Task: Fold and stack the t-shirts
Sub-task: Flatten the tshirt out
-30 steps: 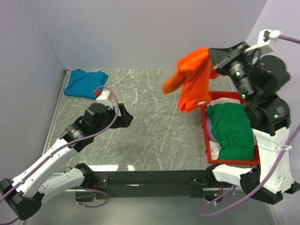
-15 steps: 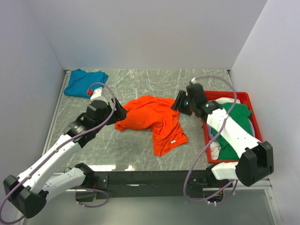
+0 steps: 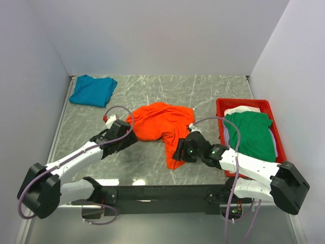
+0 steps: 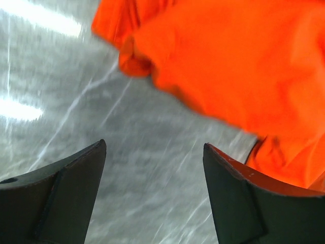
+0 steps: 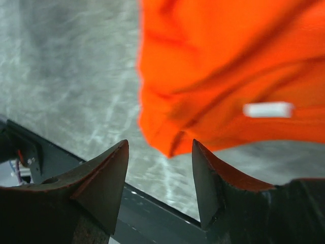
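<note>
A bright orange t-shirt (image 3: 161, 123) lies crumpled on the middle of the marble table, one part trailing toward the front. My left gripper (image 3: 132, 137) is at its left edge, open; in the left wrist view the jaws (image 4: 155, 144) frame bare table, with the orange cloth (image 4: 228, 61) just beyond. My right gripper (image 3: 179, 152) is at the shirt's near hem, open and empty (image 5: 160, 143), and the cloth's corner (image 5: 218, 71) with a white label lies just ahead of the fingertips. A teal t-shirt (image 3: 92, 90) lies at the back left. A green t-shirt (image 3: 250, 134) lies over a white one (image 3: 236, 109).
A red tray (image 3: 241, 101) at the right holds the green and white shirts. Grey walls close in the left, back and right sides. The black front rail (image 3: 162, 193) runs along the near edge, just below my right gripper.
The orange shirt, held aloft by my right gripper a second ago, was let go and now lies on the table. The right arm swung down to its near hem; the left moved to its left edge.
</note>
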Controlling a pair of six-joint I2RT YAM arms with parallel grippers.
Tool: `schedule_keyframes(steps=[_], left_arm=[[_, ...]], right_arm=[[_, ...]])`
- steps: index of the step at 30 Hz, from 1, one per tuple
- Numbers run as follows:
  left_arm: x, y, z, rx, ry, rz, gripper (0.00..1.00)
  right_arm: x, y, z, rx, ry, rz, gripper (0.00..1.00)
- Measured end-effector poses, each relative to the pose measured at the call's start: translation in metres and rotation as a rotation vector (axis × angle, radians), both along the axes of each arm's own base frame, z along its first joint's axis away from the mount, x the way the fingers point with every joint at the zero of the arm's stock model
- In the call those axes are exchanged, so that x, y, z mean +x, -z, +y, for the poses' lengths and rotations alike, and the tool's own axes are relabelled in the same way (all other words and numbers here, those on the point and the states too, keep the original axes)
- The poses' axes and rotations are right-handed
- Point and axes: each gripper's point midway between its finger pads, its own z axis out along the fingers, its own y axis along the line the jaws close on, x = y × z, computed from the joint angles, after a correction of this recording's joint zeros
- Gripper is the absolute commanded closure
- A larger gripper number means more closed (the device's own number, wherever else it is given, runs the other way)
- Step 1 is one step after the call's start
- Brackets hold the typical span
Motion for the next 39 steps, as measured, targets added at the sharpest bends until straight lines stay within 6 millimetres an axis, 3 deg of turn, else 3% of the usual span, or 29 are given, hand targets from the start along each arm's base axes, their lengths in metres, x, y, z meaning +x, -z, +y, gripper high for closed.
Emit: schedule_keyframes(steps=[6, 10, 15, 18, 19, 21, 22, 23, 25, 26, 28, 30, 33, 39], left_arm=[[0.041, -0.006, 0.011, -0.030, -0.138, -0.056, 0.18], [0.061, 0.004, 0.022, -0.042, -0.214, -0.058, 0.19], [0.072, 0.024, 0.019, -0.030, -0.233, -0.017, 0.24], [0.078, 0.031, 0.016, -0.024, -0.241, -0.001, 0.37], [0.081, 0.032, 0.015, -0.021, -0.244, 0.002, 0.48], [0.087, 0.033, 0.014, -0.023, -0.253, 0.003, 0.60], [0.089, 0.032, 0.014, -0.022, -0.257, 0.001, 0.75], [0.091, 0.029, 0.015, -0.024, -0.264, -0.004, 0.82], [0.096, 0.024, 0.018, -0.010, -0.267, -0.017, 0.99], [0.100, 0.020, 0.021, -0.009, -0.274, -0.025, 0.99], [0.106, 0.010, 0.028, -0.007, -0.287, -0.047, 0.99], [0.108, -0.004, 0.042, -0.007, -0.312, -0.070, 0.99], [0.106, -0.039, 0.065, -0.010, -0.356, -0.140, 0.99], [0.093, -0.141, 0.091, -0.028, -0.376, -0.362, 0.99]], right_arm=[[0.001, -0.001, 0.025, -0.015, -0.036, -0.046, 0.37], [0.009, 0.008, 0.026, -0.068, -0.016, -0.050, 0.34], [0.012, 0.018, 0.022, -0.120, 0.003, -0.064, 0.32], [0.013, 0.027, 0.020, -0.148, 0.006, -0.053, 0.34], [0.013, 0.030, 0.020, -0.159, 0.006, -0.048, 0.35], [0.014, 0.038, 0.018, -0.186, 0.008, -0.039, 0.42], [0.015, 0.040, 0.018, -0.198, 0.009, -0.036, 0.48], [0.017, 0.041, 0.019, -0.208, 0.009, -0.039, 0.64], [0.022, 0.039, 0.019, -0.217, 0.012, -0.051, 0.86], [0.025, 0.037, 0.019, -0.221, 0.013, -0.057, 0.98], [0.032, 0.032, 0.015, -0.224, 0.028, -0.065, 1.00], [0.040, 0.022, 0.007, -0.226, 0.054, -0.077, 1.00], [0.057, -0.006, -0.013, -0.211, 0.116, -0.124, 1.00], [0.087, -0.120, -0.060, -0.085, 0.271, -0.342, 1.00]])
